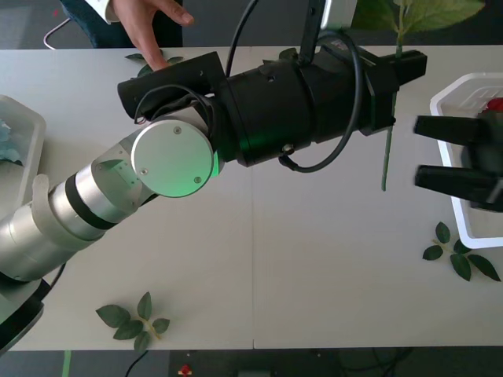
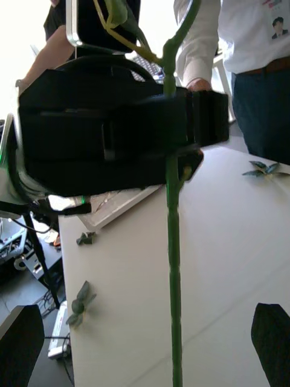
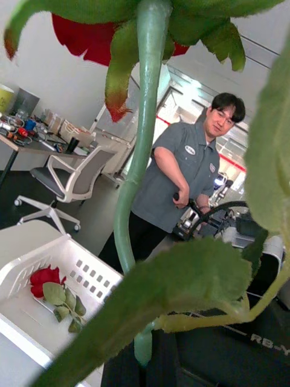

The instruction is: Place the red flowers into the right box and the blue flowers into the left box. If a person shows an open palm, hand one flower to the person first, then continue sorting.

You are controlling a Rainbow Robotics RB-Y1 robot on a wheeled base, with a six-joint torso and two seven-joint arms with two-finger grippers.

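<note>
left claw grips a red flower's stem, hanging below.

Left arm reaches from the near left corner diagonally across the table, silver forearm leading to a black wrist lit green at the joint. Left gripper is lifted above the tabletop at the far right, its fingers clamped on a thin green stem that hangs down from them. Right gripper moves at the right edge, its two black fingers spread apart and pointing left.
</note>
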